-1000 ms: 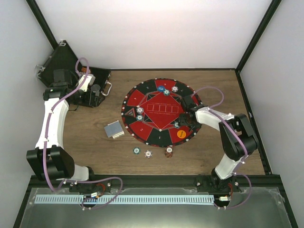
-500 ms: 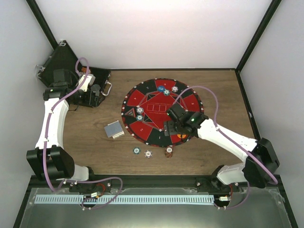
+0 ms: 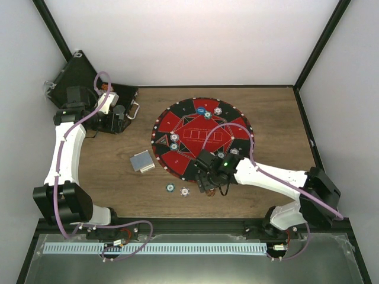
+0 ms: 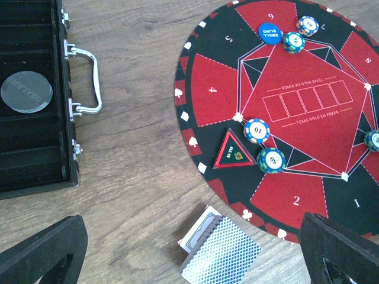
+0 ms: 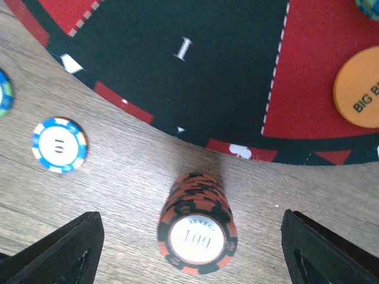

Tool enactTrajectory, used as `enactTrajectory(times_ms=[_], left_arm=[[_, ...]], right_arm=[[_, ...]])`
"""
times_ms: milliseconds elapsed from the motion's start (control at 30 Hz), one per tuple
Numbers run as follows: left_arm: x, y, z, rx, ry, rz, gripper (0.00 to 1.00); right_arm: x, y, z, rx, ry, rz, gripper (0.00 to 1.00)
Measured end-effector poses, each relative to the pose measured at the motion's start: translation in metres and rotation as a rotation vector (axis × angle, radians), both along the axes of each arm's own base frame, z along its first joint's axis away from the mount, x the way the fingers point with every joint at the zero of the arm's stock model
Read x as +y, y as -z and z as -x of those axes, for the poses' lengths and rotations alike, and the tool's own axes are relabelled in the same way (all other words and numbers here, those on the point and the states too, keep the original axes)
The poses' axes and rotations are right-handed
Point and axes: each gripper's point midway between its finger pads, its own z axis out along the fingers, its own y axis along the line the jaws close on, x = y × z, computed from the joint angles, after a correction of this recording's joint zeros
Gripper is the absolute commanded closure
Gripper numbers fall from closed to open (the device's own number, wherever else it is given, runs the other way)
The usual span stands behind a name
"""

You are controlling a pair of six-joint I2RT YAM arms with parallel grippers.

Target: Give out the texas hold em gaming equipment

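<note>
Left gripper: jaws spread wide with nothing between them. It hangs over the handle side of the open case.
Right gripper: jaws apart, low over the table just off the mat's near edge. One finger stands on each side of the chip stack, with a clear gap both sides and no contact.
Chip stack: orange-and-black chips, the top one marked 100. It stands upright on the wood just outside the mat rim, by the black sector numbered 1.
Blue-and-white chip: marked 10, flat on the wood to the left of the stack, off the mat.
Green-edged chip: flat on the wood further left, apart from the other.
Deck of cards: grey-blue patterned backs up, slightly skewed, one white card poking out beneath. It lies on the wood just outside the mat's left rim.
Mat: round, red and black, with numbered sectors.
Blue button: reads SMALL BLIND, on the mat by sector 6, with two striped chips just beside it.
Orange button: "BIG B" legible, on a red sector right of sector 1.
ALL IN marker: red triangle on the mat, with a chip pair beside it.
Case: black, open, with its silver handle toward the mat. A clear round disc lies inside.
</note>
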Motion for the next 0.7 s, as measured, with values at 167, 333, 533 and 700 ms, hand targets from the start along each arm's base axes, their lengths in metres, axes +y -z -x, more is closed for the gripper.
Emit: enactTrajectory(times_ms=[167,333,533,700], left_arm=[[0.000,0.000,0.000,0.000,0.000,0.000,0.00],[0.000,0.000,0.000,0.000,0.000,0.000,0.00],[0.000,0.000,0.000,0.000,0.000,0.000,0.00],[0.000,0.000,0.000,0.000,0.000,-0.001,0.00]], right_arm=[[-0.008,0.017,0.006,0.035,0.004,0.045,0.21],[-0.010,0.027,0.009,0.057,0.000,0.060,0.26],[-0.011,0.030,0.011,0.063,0.000,0.062,0.36],[-0.010,0.034,0.011,0.069,-0.003,0.064,0.40]])
